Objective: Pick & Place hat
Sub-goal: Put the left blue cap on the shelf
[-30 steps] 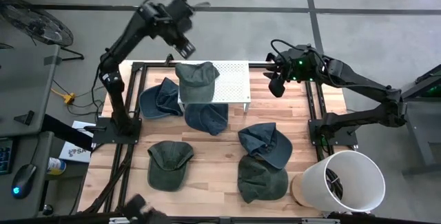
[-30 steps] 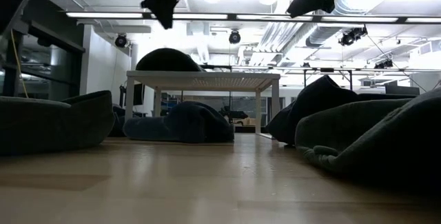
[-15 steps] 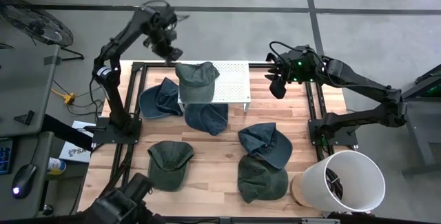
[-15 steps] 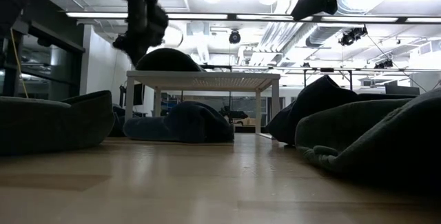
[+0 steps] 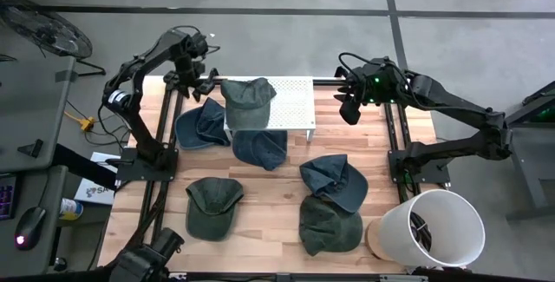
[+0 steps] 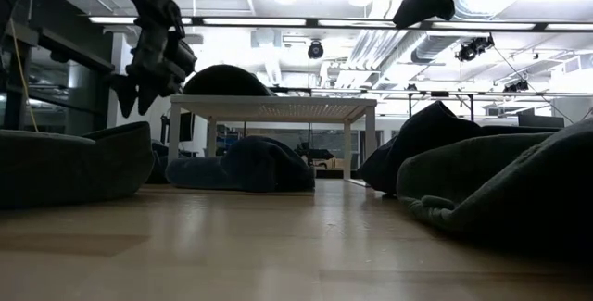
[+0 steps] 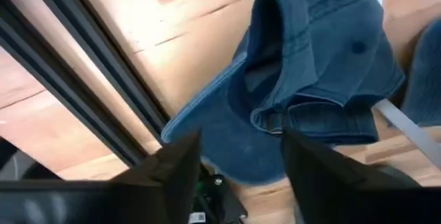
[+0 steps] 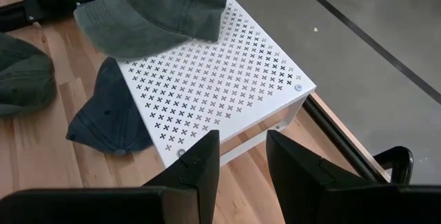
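Note:
Several caps lie about the wooden table. An olive-green cap [image 5: 247, 100] rests on top of the white perforated shelf [image 5: 290, 101]. A blue cap [image 5: 199, 122] lies on the table left of the shelf, crown up, and fills the left wrist view [image 7: 310, 79]. My left gripper [image 5: 192, 81] hangs open, fingers down, just beyond that blue cap's far side near the table's far left corner [image 6: 139, 102]. My right gripper [image 5: 349, 108] waits open, high off the shelf's right end, and looks down on the shelf [image 8: 220, 79] and green cap [image 8: 151, 10].
Another blue cap [image 5: 260, 147] lies half under the shelf. A green cap [image 5: 212, 206] sits near the left front; a blue cap [image 5: 334, 180] and a green one [image 5: 329, 224] sit right of centre. A white bucket [image 5: 429, 230] stands at the near right corner. Black frame rails [image 5: 165, 126] border the table.
My left gripper has swung from high above the shelf's left end toward the table's left and come down, tipping its fingers downward, until it hangs beside the blue cap. The green cap has stayed on the shelf.

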Controlling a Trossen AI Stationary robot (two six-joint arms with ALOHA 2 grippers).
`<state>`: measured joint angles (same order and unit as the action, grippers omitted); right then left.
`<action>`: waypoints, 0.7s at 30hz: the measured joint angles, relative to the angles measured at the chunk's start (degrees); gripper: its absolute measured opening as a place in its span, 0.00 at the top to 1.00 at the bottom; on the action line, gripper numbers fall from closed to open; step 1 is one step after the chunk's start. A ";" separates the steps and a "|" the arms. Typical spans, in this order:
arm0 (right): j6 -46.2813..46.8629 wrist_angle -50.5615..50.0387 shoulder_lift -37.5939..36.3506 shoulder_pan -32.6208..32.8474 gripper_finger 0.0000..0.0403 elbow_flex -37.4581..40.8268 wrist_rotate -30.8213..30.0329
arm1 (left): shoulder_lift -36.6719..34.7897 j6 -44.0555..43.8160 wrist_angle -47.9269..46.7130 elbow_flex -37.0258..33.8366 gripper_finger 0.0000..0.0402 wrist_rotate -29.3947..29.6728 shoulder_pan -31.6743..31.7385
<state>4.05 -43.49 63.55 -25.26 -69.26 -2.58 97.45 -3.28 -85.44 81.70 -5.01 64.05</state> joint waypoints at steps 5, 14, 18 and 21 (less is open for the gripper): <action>-0.02 0.03 0.00 0.00 0.72 -0.01 -0.25 | 0.12 -1.23 3.81 -2.57 0.37 4.86 -1.61; -0.02 0.05 0.00 0.00 0.72 0.01 -0.43 | 0.22 -7.94 8.38 -5.56 0.35 10.94 -3.41; -0.02 0.05 0.00 0.01 0.72 0.00 -0.43 | 0.22 -10.89 10.27 -7.76 0.35 10.92 -3.30; -0.02 0.05 0.00 0.00 0.72 0.01 -0.45 | 0.22 -10.60 11.74 -10.44 0.35 8.85 -3.32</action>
<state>4.03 -43.44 63.55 -25.26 -69.25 -3.02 97.67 -13.88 -73.70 71.27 3.84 60.73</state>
